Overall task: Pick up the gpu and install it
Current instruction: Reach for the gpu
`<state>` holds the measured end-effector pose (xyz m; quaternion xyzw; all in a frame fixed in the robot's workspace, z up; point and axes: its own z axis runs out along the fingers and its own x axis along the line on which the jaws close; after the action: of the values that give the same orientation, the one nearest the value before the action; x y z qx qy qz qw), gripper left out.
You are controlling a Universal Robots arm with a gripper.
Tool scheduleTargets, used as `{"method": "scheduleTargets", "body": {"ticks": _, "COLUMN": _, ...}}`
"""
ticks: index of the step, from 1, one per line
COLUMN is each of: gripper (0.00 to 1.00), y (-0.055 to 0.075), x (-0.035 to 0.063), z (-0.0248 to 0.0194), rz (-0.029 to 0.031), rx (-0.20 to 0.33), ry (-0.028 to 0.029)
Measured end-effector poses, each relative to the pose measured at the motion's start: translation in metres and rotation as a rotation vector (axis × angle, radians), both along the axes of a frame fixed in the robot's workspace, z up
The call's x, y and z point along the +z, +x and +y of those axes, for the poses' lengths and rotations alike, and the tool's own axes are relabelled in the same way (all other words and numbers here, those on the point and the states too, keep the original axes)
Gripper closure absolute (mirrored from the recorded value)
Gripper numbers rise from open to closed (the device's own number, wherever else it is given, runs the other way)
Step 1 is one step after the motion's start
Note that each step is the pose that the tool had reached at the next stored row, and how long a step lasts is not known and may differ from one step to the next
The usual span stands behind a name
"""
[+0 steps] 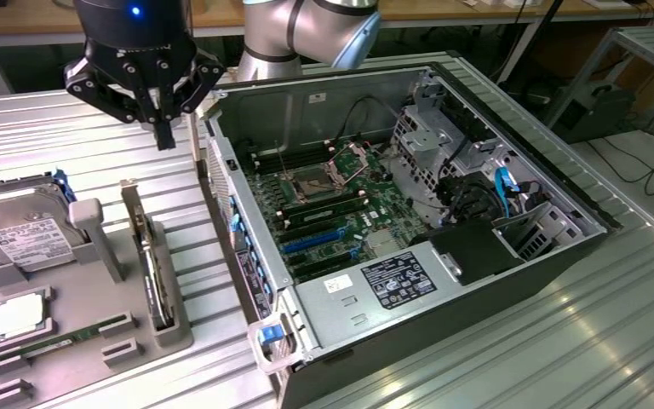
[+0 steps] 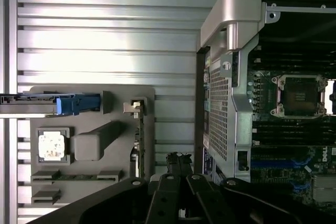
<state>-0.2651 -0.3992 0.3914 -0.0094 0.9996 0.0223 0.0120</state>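
The gpu point(image 1: 152, 271) stands on its long edge in a slot of the grey holder block point(image 1: 88, 256), with its silver end bracket toward the far end. In the wrist view the gpu point(image 2: 139, 142) shows edge-on as a thin green strip. My gripper point(image 1: 166, 141) hangs above the ribbed table beside the gpu, between the holder and the computer case, with nothing in it. Its fingers are shut together, and the gripper point(image 2: 177, 159) points down beside the gpu, apart from it.
The open computer case point(image 1: 531, 153) lies to the exterior view's right, its motherboard point(image 1: 344, 213) and blue slots point(image 1: 313, 243) exposed. The holder also carries a hard drive point(image 1: 23, 240), a processor point(image 1: 20, 315) and a RAM stick point(image 1: 68, 341). Ribbed metal table point(image 1: 54, 136) lies below the gripper.
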Motion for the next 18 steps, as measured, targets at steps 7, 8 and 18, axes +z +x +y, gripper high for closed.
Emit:
{"method": "scheduleTargets", "body": {"ticks": 7, "gripper": 0.89, "y": 0.004, "x": 0.0003, "z": 0.0, "rz": 0.0, "rx": 0.0, "ry": 0.0}}
{"method": "scheduleTargets", "body": {"ticks": 8, "gripper": 0.89, "y": 0.005, "x": 0.0004, "z": 0.0, "rz": 0.0, "rx": 0.0, "ry": 0.0}}
{"method": "scheduleTargets", "body": {"ticks": 18, "gripper": 0.89, "y": 0.011, "x": 0.0009, "z": 0.0, "rz": 0.0, "rx": 0.0, "ry": 0.0}}
